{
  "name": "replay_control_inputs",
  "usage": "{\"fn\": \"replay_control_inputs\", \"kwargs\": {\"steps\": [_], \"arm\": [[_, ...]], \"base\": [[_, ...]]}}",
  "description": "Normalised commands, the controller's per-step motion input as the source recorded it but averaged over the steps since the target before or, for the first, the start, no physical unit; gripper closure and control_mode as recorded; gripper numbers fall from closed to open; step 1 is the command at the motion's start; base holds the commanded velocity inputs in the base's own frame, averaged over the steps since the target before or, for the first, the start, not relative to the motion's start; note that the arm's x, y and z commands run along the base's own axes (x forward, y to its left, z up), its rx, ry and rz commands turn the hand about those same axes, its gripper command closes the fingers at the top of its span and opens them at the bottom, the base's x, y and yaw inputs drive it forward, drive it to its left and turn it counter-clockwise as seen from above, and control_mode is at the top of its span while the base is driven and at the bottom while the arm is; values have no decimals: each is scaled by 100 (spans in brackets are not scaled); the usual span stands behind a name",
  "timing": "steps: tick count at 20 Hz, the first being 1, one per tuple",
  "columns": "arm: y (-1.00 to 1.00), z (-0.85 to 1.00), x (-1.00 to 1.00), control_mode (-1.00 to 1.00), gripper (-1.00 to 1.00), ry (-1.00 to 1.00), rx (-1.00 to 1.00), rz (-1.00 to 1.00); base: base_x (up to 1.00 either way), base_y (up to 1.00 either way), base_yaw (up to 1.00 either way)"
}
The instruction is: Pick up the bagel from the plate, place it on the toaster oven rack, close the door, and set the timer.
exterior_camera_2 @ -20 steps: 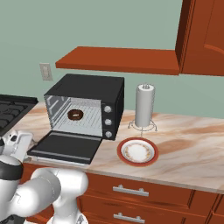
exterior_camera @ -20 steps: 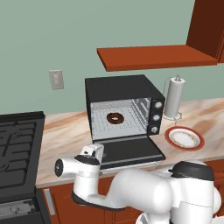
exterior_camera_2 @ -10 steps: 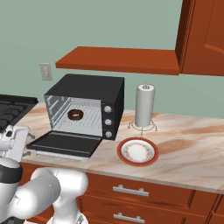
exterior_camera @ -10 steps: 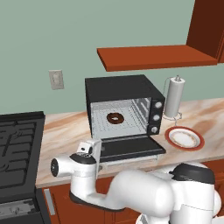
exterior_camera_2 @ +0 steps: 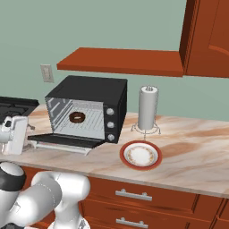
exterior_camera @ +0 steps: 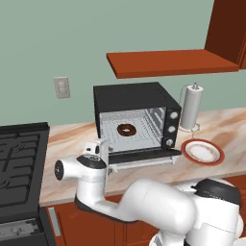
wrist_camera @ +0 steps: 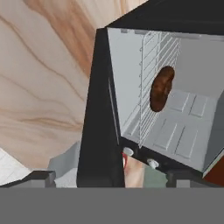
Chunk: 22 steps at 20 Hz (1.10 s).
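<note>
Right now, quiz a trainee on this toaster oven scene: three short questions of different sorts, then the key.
1. True or false: the bagel lies on the plate.
2. The door is: A) shut B) hanging open C) removed.
3. Fill in: the open gripper sits at the door's ____ end in the left base view.

Key: 1 false, it sits on the toaster oven rack; 2 B; 3 left.

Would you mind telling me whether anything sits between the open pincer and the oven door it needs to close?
Nothing visible does. The pincer hangs open at the left end of the partly raised door, with bare counter around it; the bagel already lies on the rack.
</note>
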Motion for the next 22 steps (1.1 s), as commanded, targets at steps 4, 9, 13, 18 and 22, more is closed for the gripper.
{"fn": "replay_control_inputs", "kwargs": {"steps": [4, 9, 13, 18, 22], "arm": [[-61, 16, 71, -100, -100, -6, -2, 30], [-66, 14, 73, -100, -100, -7, -1, 37], [-63, 3, 73, -100, -100, -3, -2, 37], [-54, 0, 61, -100, -100, -2, -6, 34], [-24, 0, 46, -100, -100, -1, -10, 25]], "base": [[0, 0, 0], [0, 0, 0], [0, 0, 0], [0, 0, 0], [0, 0, 0]]}}
